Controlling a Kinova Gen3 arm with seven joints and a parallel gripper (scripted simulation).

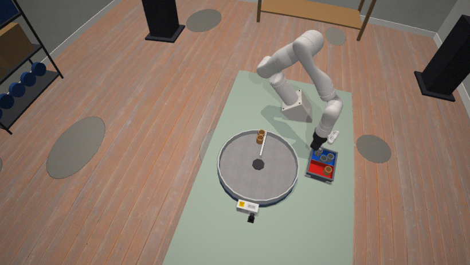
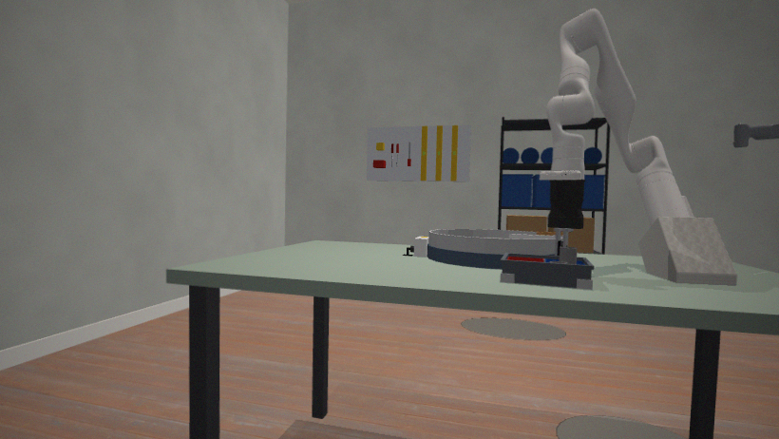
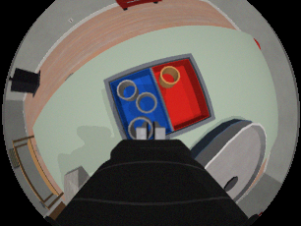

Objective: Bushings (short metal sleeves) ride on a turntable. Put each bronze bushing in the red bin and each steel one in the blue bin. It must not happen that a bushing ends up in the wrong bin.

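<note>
Fingers (image 1: 316,148) (image 2: 561,244) of mine were closed on the wall of a grey steel bushing (image 1: 317,152) (image 2: 567,255) (image 3: 130,129), held at the blue bin (image 1: 331,163) (image 2: 580,262) (image 3: 129,110); I couldn't tell whether it touched the bottom. Near it in that bin stood a second steel bushing (image 1: 323,160) (image 3: 137,102) and a third steel bushing (image 1: 330,159) (image 3: 118,90). Next door, the red bin (image 1: 316,168) (image 2: 524,258) (image 3: 184,105) held one bronze bushing (image 1: 327,172) (image 3: 169,84). Farther across my green desk (image 1: 263,237) (image 2: 327,261) (image 3: 236,74), two more bronze bushings (image 1: 259,141) sat beside a white bar (image 1: 262,148) on the turntable (image 1: 239,174) (image 2: 468,242) (image 3: 246,162).
</note>
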